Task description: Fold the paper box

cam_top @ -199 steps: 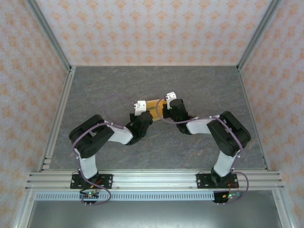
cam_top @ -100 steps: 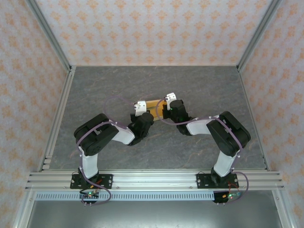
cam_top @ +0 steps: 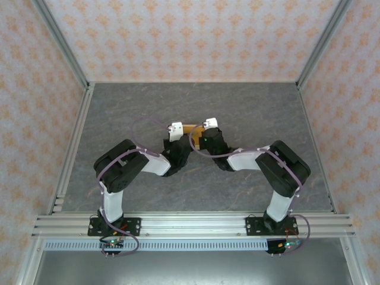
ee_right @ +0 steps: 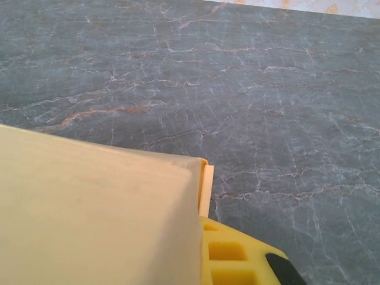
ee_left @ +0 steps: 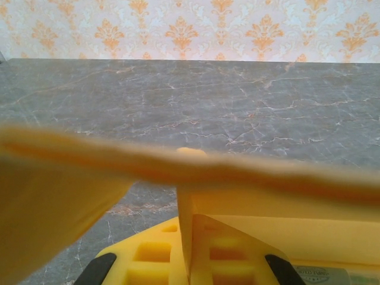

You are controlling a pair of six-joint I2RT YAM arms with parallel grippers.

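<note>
The paper box is a light orange card piece held up between both grippers over the middle of the table. My left gripper is shut on its left end. In the left wrist view a card edge stands clamped between the yellow fingers, and a blurred flap crosses the frame. My right gripper is shut on the right end. In the right wrist view a pale panel of the paper box covers the left finger, and the right yellow finger presses against it.
The grey marbled table lies under the box. Metal frame rails and patterned walls close in the left, right and far sides. The arm bases sit on the near rail.
Both grippers have drawn closer together, the left one slightly farther away; the right wrist shifted left. The strip of box showing between them is shorter than before.
</note>
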